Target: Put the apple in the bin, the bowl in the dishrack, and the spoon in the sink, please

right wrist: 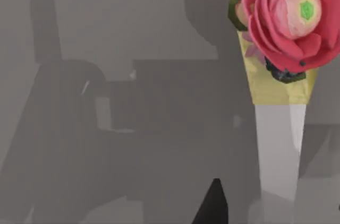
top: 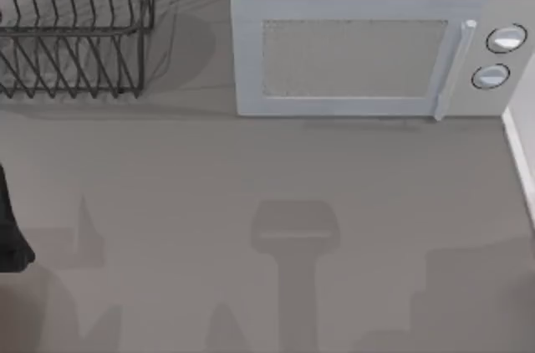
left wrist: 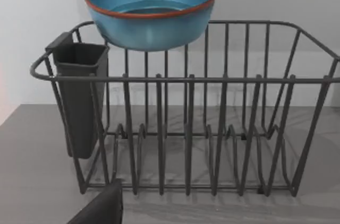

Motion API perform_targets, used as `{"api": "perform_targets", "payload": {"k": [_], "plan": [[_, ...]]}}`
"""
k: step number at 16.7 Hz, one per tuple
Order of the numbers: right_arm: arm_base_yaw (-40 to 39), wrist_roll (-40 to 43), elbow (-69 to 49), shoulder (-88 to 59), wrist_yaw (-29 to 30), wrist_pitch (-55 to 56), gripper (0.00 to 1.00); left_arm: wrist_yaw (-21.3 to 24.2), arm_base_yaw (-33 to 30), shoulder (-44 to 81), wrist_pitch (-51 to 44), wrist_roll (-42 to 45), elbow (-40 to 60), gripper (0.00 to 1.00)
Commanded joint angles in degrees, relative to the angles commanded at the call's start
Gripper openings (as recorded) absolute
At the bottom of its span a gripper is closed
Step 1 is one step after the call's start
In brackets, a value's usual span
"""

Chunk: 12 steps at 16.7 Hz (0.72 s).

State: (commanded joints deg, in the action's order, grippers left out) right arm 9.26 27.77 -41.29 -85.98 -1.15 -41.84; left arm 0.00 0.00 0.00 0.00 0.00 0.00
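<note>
Bowl (left wrist: 150,9) up on dishrack (left wrist: 212,128) rim, back corner by cutlery cup (left wrist: 79,96), prob just dropped there. Can't tell state of either gripper's fingers.

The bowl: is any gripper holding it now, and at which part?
No hold is visible: the bowl sits over the dishrack rim with no gripper touching it.

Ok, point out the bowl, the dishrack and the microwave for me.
bowl (left wrist: 150,25): left wrist view, outer blue wall.
dishrack (left wrist: 223,79): left wrist view, front top rail.
microwave (top: 355,56): top view, door window.
</note>
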Motion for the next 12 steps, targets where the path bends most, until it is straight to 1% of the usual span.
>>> {"api": "perform_targets", "payload": {"k": [5, 7, 9, 12], "plan": [[0.11, 0.19, -7.31, 4.09, 0.00, -15.64, 0.00, 0.00, 0.00, 0.00, 0.00, 0.00, 0.00, 1.00], [0.14, 0.19, -10.49, 6.46, 0.01, -20.04, 0.00, 0.00, 0.00, 0.00, 0.00, 0.00, 0.00, 1.00], [0.13, 0.09, -12.39, 8.24, 0.01, -22.00, 0.00, 0.00, 0.00, 0.00, 0.00, 0.00, 0.00, 1.00], [0.13, 0.08, -12.49, 8.34, 0.01, -22.11, 0.00, 0.00, 0.00, 0.00, 0.00, 0.00, 0.00, 1.00]]}}
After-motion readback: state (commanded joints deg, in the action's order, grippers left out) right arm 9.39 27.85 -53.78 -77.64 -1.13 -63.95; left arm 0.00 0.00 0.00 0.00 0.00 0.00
